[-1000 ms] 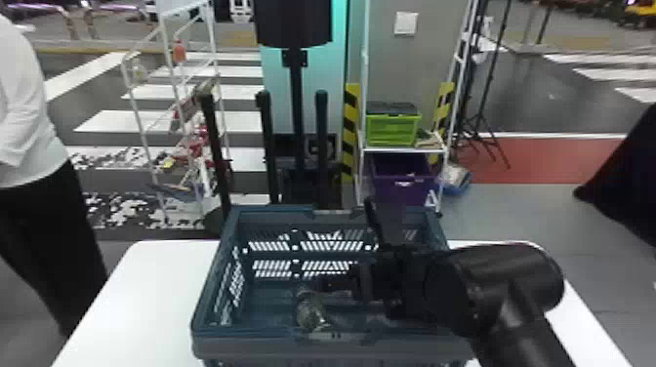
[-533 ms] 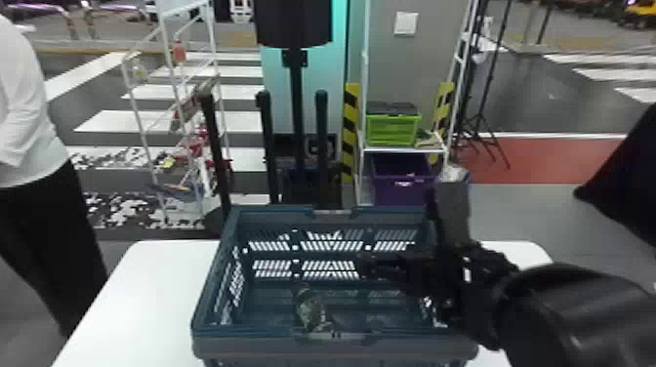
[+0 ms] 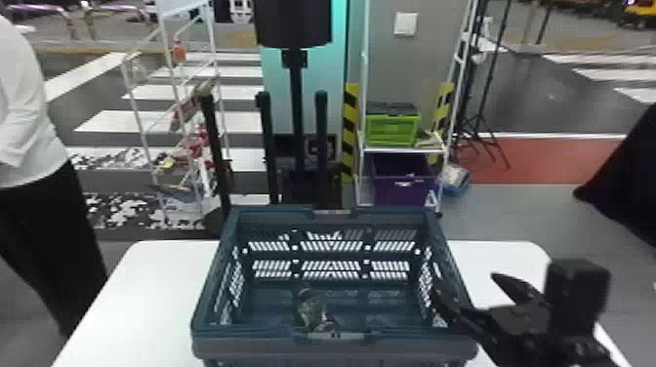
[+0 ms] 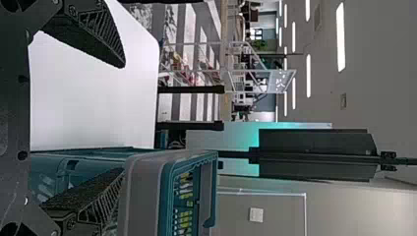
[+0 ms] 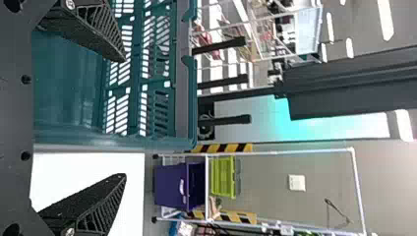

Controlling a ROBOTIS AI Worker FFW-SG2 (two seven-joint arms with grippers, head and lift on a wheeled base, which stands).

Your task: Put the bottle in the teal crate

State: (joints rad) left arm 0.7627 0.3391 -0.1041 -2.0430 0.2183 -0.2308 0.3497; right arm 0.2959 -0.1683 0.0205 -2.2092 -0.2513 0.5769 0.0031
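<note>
In the head view my right gripper [image 3: 471, 300] is over the right wall of the teal crate [image 3: 332, 345], its two fingers spread with nothing between them. The bottle [image 3: 312, 308], clear and crumpled-looking, lies tilted inside the crate near the front wall, left of centre. The right wrist view has my right gripper [image 5: 123, 118] open, one finger over the crate [image 5: 64, 83] and the other over the white table. Seen from the left wrist, my left gripper [image 4: 123, 118] is open and empty, one finger beside the crate's wall [image 4: 142, 196] and the other over the table.
A white table [image 3: 141, 293] carries the crate, with bare surface on its left and right. Behind stand a black post [image 3: 296, 112], a wire rack and a shelf holding a green crate [image 3: 393, 131] and a purple bin [image 3: 401, 188].
My right gripper has moved right, from over the crate's interior to its right wall, and the arm has drawn back. The bottle stays in the crate.
</note>
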